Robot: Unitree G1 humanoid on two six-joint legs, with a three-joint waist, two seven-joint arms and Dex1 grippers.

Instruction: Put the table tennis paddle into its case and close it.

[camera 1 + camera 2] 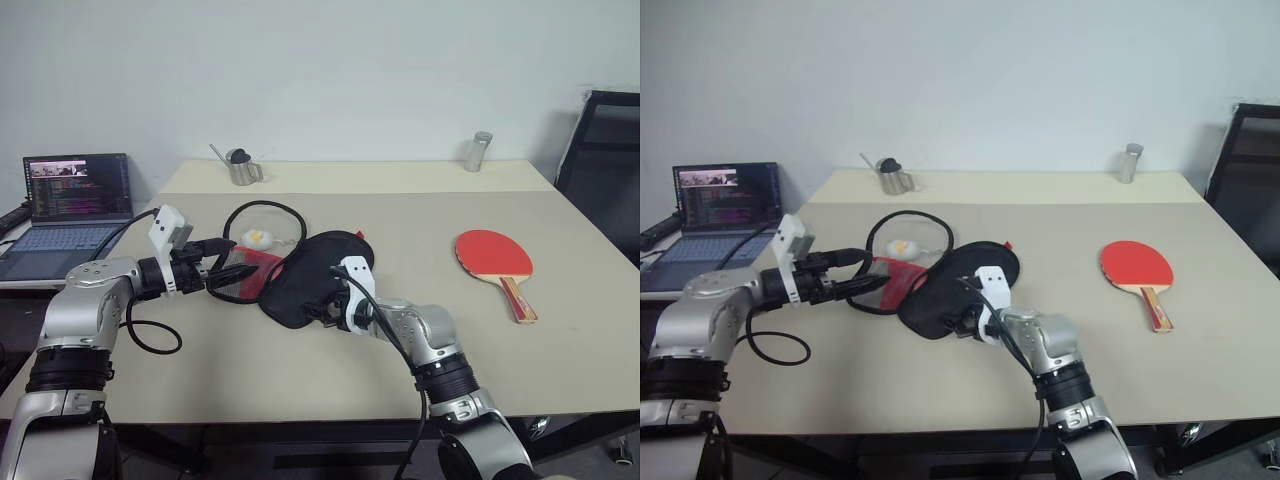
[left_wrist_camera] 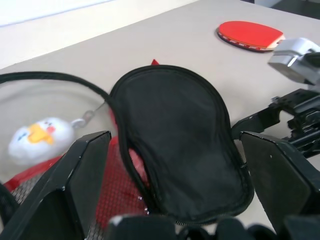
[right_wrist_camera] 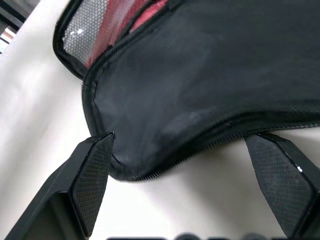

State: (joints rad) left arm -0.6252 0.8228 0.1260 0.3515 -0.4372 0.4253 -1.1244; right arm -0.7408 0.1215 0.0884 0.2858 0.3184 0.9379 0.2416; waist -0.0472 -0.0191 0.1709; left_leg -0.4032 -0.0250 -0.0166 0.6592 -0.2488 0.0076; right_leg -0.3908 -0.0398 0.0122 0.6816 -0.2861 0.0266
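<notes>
The table tennis paddle [image 1: 494, 254] lies red face up on the table's right side, its wooden handle toward the front edge. The black case [image 1: 312, 272] lies mid-table, flap partly lifted, with red lining and grey mesh [image 1: 254, 268] showing at its left. My left gripper [image 1: 238, 264] is open at that red-lined opening, its fingers [image 2: 82, 175] spread either side of the case [image 2: 180, 145]. My right gripper [image 1: 322, 310] is open at the case's near edge, and the zipper rim [image 3: 165, 160] runs between its fingers [image 3: 90, 175]. Neither gripper holds anything.
The black loop at the left is the rim of the case's opened half, and a small white plush charm [image 1: 257, 238] lies within it. A metal cup [image 1: 241, 170] and a metal shaker [image 1: 478, 152] stand at the table's far edge. A laptop [image 1: 76, 196] sits to the left and a black chair [image 1: 606, 170] to the right.
</notes>
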